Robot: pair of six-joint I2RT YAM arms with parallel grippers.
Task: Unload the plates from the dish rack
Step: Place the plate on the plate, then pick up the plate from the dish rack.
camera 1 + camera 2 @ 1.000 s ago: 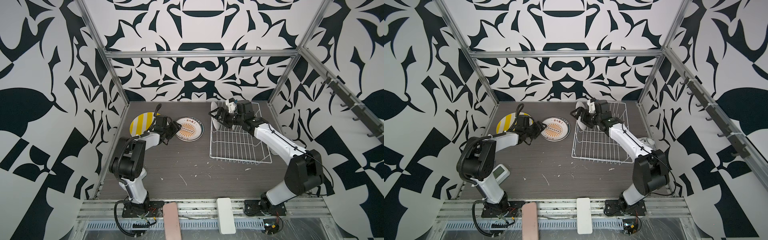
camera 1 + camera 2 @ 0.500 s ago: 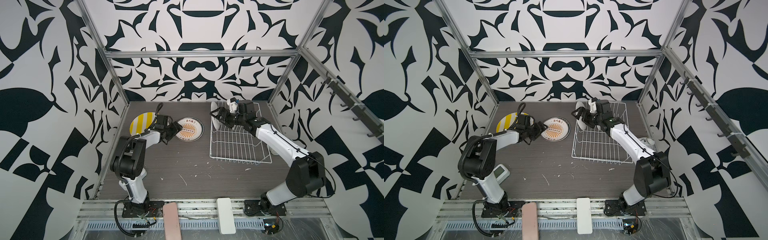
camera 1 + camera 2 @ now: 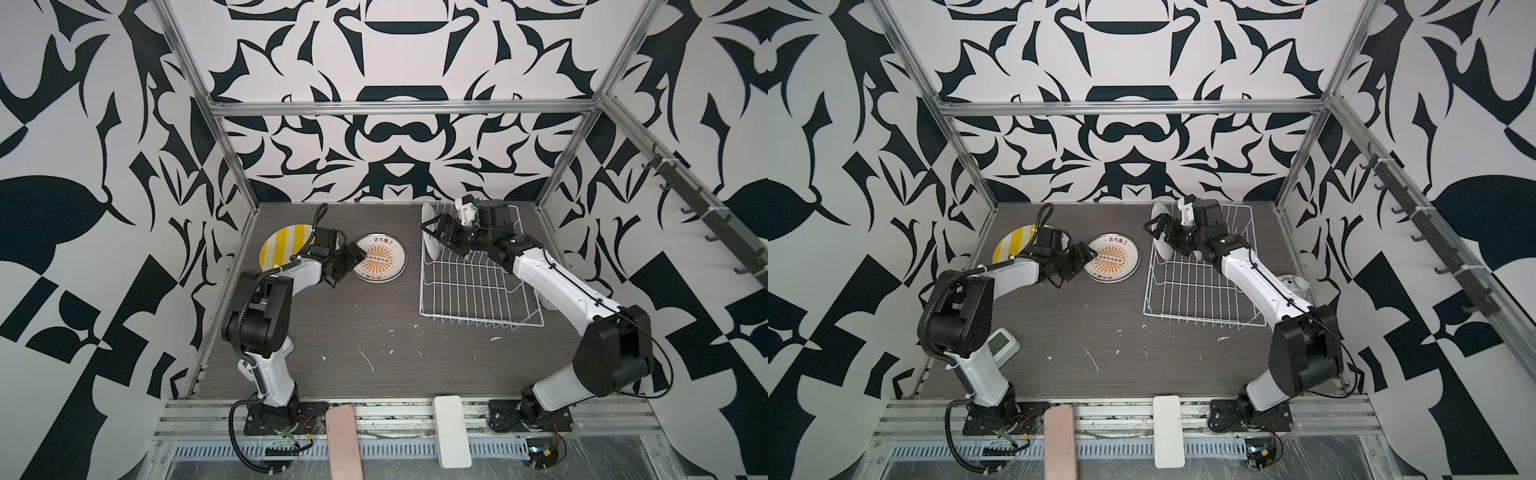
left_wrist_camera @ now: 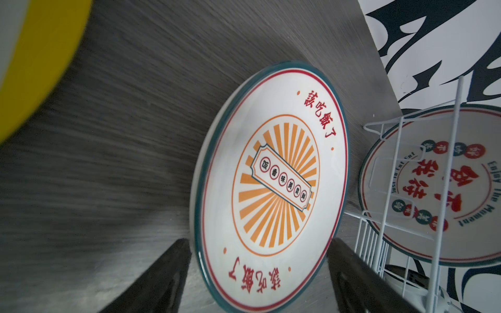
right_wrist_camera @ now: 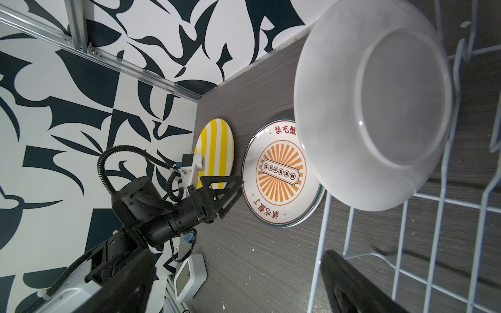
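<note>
so the left pincer (image 3: pixel 351 264) sits released at the rim of the sunburst plate (image 3: pixel 380 259) lying flat on the bench (image 3: pixel 353 332) beside the striped plate (image 3: pixel 282 245), and the right pincer (image 3: pixel 432 237) (also wide open) hovers by a white-backed plate (image 5: pixel 379 108) standing upright in the dish rack (image 3: pixel 478 291).

I'm looking at a dark grey wood-grain tabletop (image 3: pixel 353 332). Near its far left corner a large round yellow-and-white striped plate (image 3: pixel 282 249) lies flat. Just beside it lies a smaller round white plate with an orange sunburst print (image 3: pixel 380 259), and a second rim seems to show beneath it. To the right stands a rectangular white wire dish rack (image 3: pixel 469 282). A small white device with a screen (image 3: pixel 1003 343) sits at the left edge. Pale flecks (image 3: pixel 365 359) dot the front.
</note>
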